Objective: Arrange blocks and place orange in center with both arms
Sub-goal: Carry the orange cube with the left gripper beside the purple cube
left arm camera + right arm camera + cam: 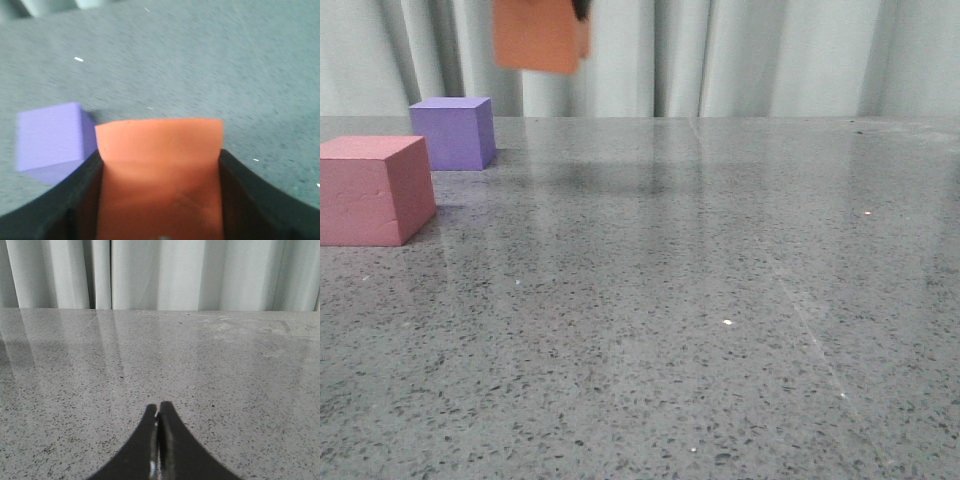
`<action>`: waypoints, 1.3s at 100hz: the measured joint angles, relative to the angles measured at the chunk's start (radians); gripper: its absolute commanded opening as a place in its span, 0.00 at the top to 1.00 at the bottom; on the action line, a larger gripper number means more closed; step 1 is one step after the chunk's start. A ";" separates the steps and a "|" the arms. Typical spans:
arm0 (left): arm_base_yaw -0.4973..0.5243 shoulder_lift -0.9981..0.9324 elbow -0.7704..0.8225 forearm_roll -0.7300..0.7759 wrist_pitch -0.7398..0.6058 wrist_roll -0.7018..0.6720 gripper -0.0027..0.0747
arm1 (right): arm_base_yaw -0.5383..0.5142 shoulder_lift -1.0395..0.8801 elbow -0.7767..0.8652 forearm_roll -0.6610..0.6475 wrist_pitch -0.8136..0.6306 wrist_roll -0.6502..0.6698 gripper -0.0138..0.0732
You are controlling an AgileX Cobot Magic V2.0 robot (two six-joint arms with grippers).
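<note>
The left black two-fingered gripper (160, 200) clamps the orange foam cube (160, 175) between its fingers, holding it in the air above the speckled grey stone table (720, 300). Near it sits the purple foam cube (453, 132), with the pink-red foam cube (372, 190) just in front. The right black gripper (158, 415) has its fingers pressed together, holding nothing, low over bare tabletop.

Purple cube (453, 132) sits behind pink-red cube (373, 189), table's (720, 320) left.
</note>
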 measured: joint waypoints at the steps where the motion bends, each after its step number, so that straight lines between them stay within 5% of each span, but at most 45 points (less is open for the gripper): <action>1: 0.001 -0.004 0.003 0.004 0.002 0.000 0.74 | 0.000 0.000 0.000 0.000 0.000 0.000 0.92; 51: 0.233 -0.199 0.289 -0.050 -0.135 0.000 0.74 | 0.000 0.000 0.000 0.000 0.000 0.000 0.92; 130: 0.280 -0.115 0.371 -0.091 -0.277 0.003 0.74 | 0.000 0.000 0.000 0.000 0.000 0.000 0.92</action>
